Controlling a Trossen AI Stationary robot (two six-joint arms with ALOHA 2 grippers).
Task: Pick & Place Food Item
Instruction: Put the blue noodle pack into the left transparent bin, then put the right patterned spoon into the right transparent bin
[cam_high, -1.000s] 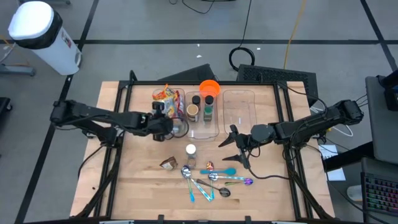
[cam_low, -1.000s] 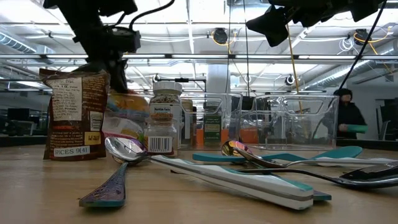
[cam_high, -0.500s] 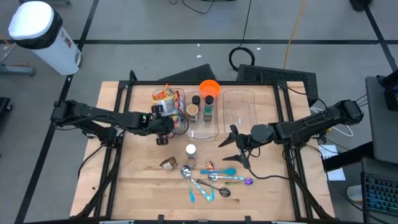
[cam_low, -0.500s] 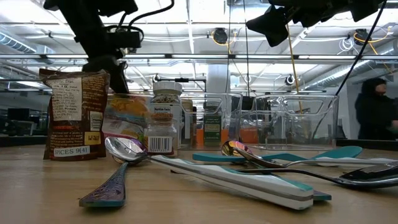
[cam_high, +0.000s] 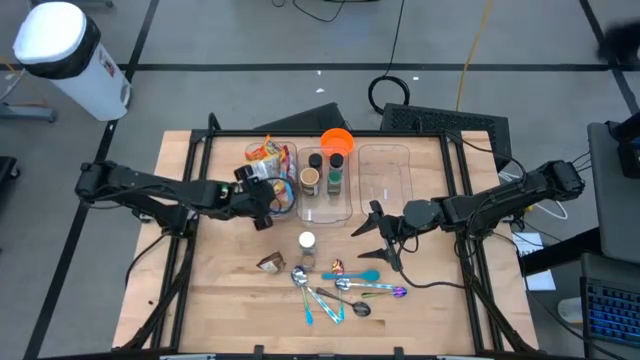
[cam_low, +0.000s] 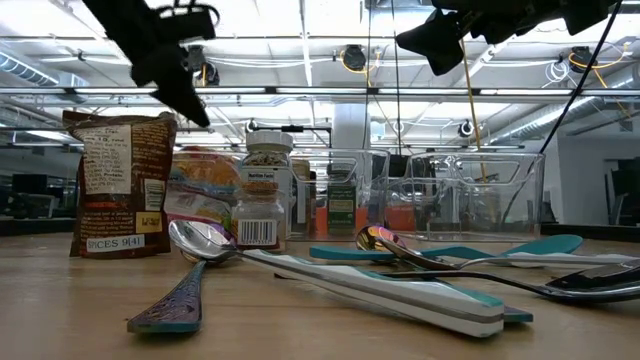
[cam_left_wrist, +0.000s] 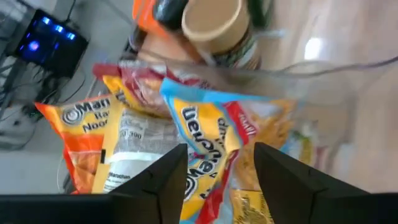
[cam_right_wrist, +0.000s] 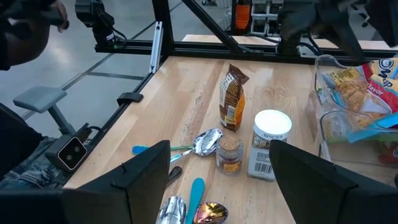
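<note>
Several noodle packets (cam_high: 266, 156) (cam_left_wrist: 205, 134) lie in the left clear bin (cam_high: 293, 198) at the table's far side; they also show behind the spice jar in the low view (cam_low: 205, 195). My left gripper (cam_high: 264, 206) (cam_left_wrist: 214, 180) hovers open at that bin's near end, tilted down toward the packets, holding nothing. It is high in the low view (cam_low: 172, 80). My right gripper (cam_high: 376, 232) (cam_right_wrist: 230, 186) hangs open and still above the table right of centre, holding nothing.
The middle bin (cam_high: 345, 205) holds jars, with an orange cup (cam_high: 337, 141) beyond its far end. Right of it stands a clear bin (cam_high: 388, 180). Near the table's centre are a white-lidded spice jar (cam_high: 306, 242), a brown pouch (cam_high: 270, 263) and several spoons (cam_high: 345, 290).
My left gripper has risen and rolled about its own axis, drawing back a little from the left bin toward the table's left side. The coloured packet that showed just under it has settled lower in the bin.
</note>
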